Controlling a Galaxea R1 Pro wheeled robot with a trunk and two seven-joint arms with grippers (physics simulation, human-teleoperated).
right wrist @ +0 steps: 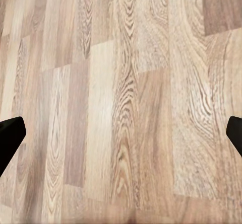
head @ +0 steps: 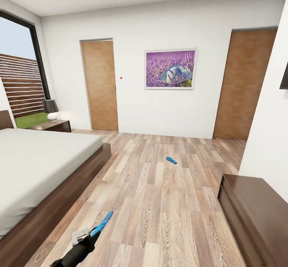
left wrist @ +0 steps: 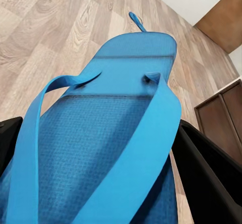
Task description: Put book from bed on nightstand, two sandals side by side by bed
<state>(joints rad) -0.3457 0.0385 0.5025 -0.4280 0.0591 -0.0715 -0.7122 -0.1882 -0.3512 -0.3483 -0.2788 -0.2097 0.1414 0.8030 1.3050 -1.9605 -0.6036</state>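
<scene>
My left gripper (head: 93,232) is shut on a bright blue sandal (head: 102,223), held above the floor near the foot corner of the bed (head: 36,167). In the left wrist view that sandal (left wrist: 108,148) sits between the black fingers (left wrist: 206,163), straps up. A second blue sandal (head: 171,160) lies on the wood floor in the middle of the room, also visible as a small shape (left wrist: 136,20) past the held one. My right gripper (right wrist: 121,138) is open over bare floor planks. A nightstand (head: 51,125) stands beyond the bed. The book is out of view.
A lamp (head: 51,110) sits on the nightstand. A long low dark-brown cabinet (head: 256,215) runs along the right wall. Two tan doors (head: 100,85) and a lavender picture (head: 171,69) are on the far wall. A large window (head: 18,79) is at the left.
</scene>
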